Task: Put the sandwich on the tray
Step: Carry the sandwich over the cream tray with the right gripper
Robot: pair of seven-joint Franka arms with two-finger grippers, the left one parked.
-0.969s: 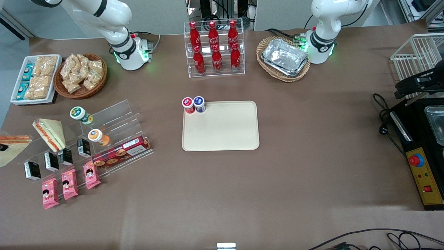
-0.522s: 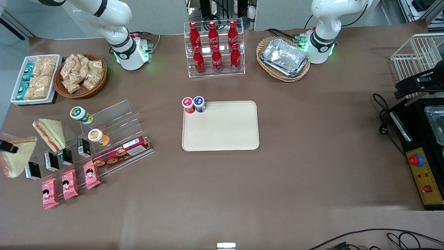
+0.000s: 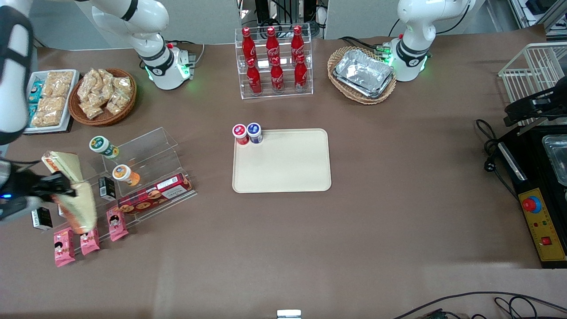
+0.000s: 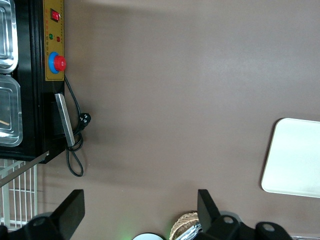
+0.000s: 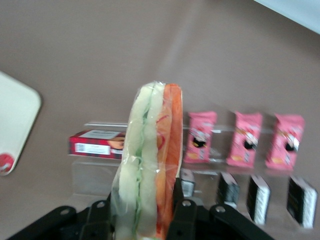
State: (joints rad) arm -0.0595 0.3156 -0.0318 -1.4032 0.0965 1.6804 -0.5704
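My right gripper [image 3: 57, 188] is shut on the sandwich [image 3: 82, 208], a clear-wrapped wedge of pale bread with orange-red filling. It holds the wedge in the air above the clear acrylic stand [image 3: 146, 153], at the working arm's end of the table. In the right wrist view the sandwich [image 5: 150, 155] stands edge-on between the black fingers [image 5: 182, 212] of the gripper [image 5: 145, 205]. The cream-beige tray [image 3: 288, 164] lies flat at the table's middle, well apart from the gripper; its corner shows in the right wrist view [image 5: 17, 112]. A similar wedge with a red-and-green edge [image 3: 60, 161] lies beside the gripper.
The stand holds a red cookie box [image 3: 155, 192], small black cartons [image 3: 106, 187], two jars [image 3: 104, 147] and pink snack packs [image 3: 64, 246]. Red- and blue-lidded cans [image 3: 247, 133] sit at the tray's corner. A cola bottle rack [image 3: 273, 62], snack baskets [image 3: 104, 95] and foil trays [image 3: 364, 73] stand farther from the camera.
The gripper has carried the sandwich in from the table's end to above the acrylic stand, toward the tray. The wedge has turned, and more of the arm has come into view.
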